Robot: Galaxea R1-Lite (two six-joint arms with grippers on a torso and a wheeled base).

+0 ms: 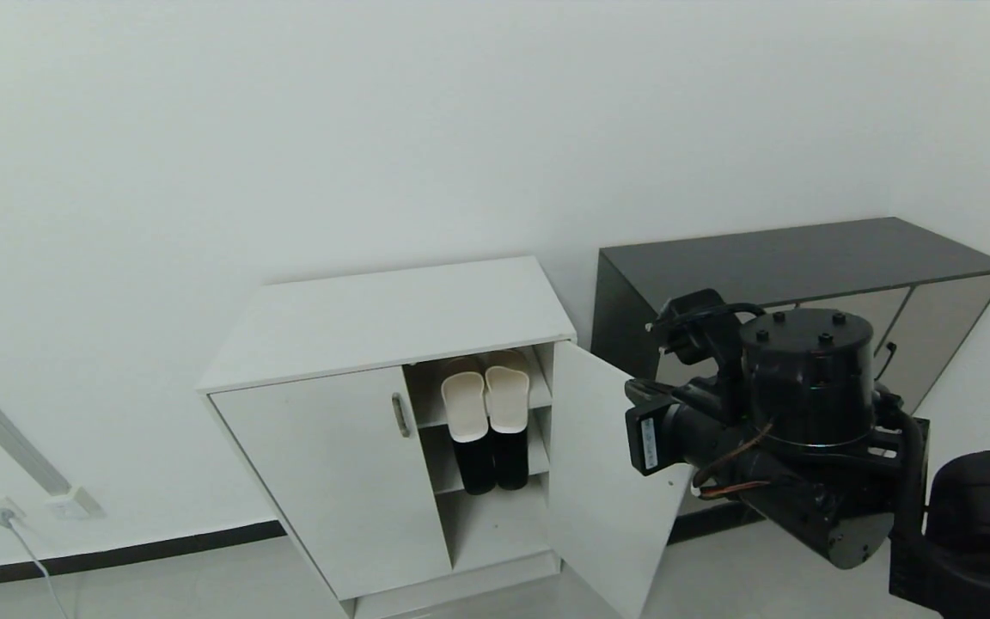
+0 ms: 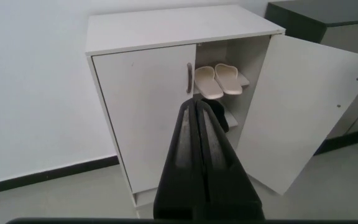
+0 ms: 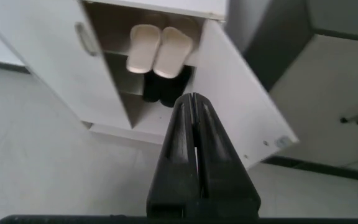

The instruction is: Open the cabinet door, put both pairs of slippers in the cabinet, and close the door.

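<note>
**Both pairs shelved; one door left to close**

You see the white cabinet (image 1: 392,318) against the wall with its right door (image 1: 607,481) swung wide and its left door (image 1: 332,481) shut, the handle (image 1: 400,415) at that door's inner edge. The white slippers (image 1: 486,404) lie side by side on the upper shelf, their ends reaching past its front edge. The black slippers (image 1: 492,460) sit directly below them on the middle shelf, also near the front edge.

Judged from this, opening and loading are done, and only closing the right door is left.

The left gripper (image 2: 195,106) has its fingers pressed together and carries nothing. It hangs in front of the cabinet, apart from it. The right gripper (image 3: 193,99) is likewise closed and empty, above the floor in front of the open door. In the head view your right arm (image 1: 804,413) stands just beside the door's free edge, on its outer side, which seems a fair place to push from.

A dark sideboard (image 1: 787,258) stands just beyond the open door, outside its closing swing. A wall socket (image 1: 1,509) with a cable (image 1: 35,563) lies well off to the left. The overhanging white pair may meet the door as it shuts, so watch that edge.
</note>
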